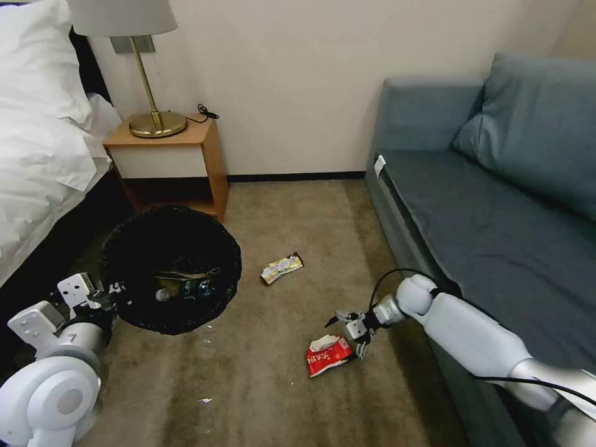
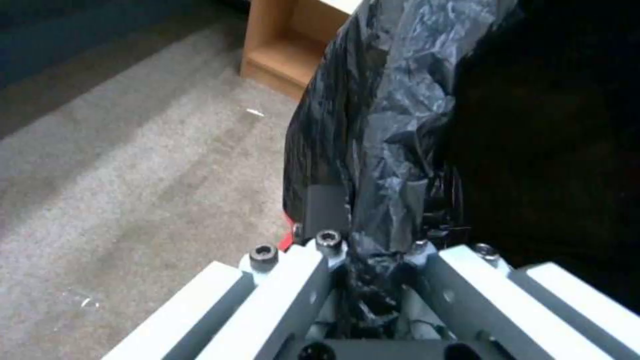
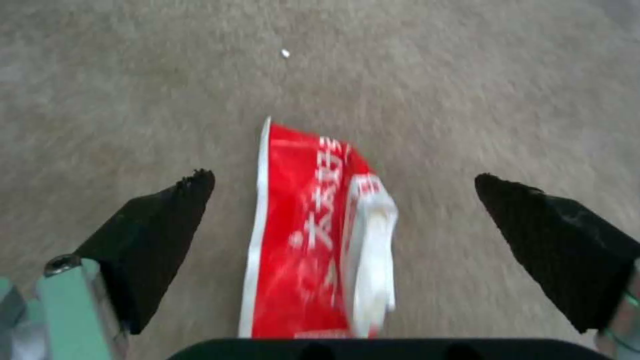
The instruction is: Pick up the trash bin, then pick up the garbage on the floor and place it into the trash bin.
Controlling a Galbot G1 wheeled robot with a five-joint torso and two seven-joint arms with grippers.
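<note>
The red wrapper (image 1: 329, 356) lies flat on the carpet (image 1: 279, 385) just in front of the sofa (image 1: 496, 205), and the right pincer (image 1: 350, 334) hangs just above it with its black fingertips (image 3: 157, 230) spread wide, one to each side of the packet, holding nothing. So the step in hand looks like the pickup of this piece: the pincer is lined up but not yet down on it. Next it would need to drop the last bit to the floor and close across the wrapper's narrow width; the thing is thin and slick, so I'd guess a shallow pinch could slide off or only crease it.

A little farther off, toward the nightstand (image 1: 167, 161), the yellowish-silver wrapper (image 1: 281, 268) is on the carpet too, untouched.

To the left, the trash bin (image 1: 171, 273) is held up by the left pincer (image 2: 373, 250), which is clenched on the black bag (image 2: 387, 150) at the rim. Inside, a bottle (image 1: 186, 290) and what seems a tan bag (image 1: 186, 273) already rest.
</note>
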